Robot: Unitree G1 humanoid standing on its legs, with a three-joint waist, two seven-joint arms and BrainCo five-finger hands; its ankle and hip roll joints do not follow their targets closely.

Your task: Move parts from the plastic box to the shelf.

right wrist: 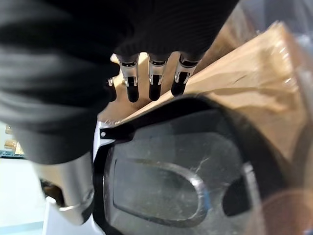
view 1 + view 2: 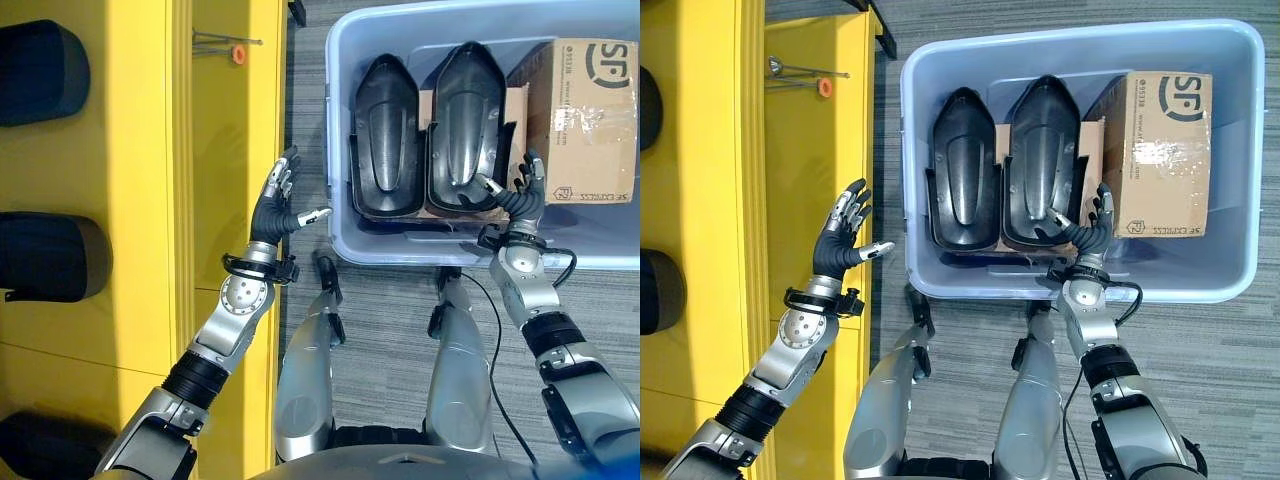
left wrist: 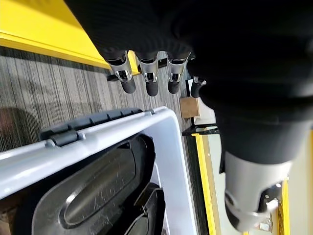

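While both robot hands spread open, a cardboard box (image 2: 1162, 155) crowds two black parts (image 2: 1005, 170).

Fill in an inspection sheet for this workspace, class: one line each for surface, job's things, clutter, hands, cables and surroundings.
Surface: grey striped carpet floor.
Job's things: pale plastic box on the floor holds two black moulded parts side by side; yellow shelf stands to the robot's left, with dark parts already on it.
Clutter: taped cardboard box inside the plastic box, beside the parts; thin metal rods with an orange cap on the shelf.
Hands: left hand open, between shelf and box, holding nothing; right hand open, over the near edge of the right-hand part.
Cables: thin black cable beside the right arm.
Surroundings: yellow-framed furniture and a small cardboard box beyond the plastic box.
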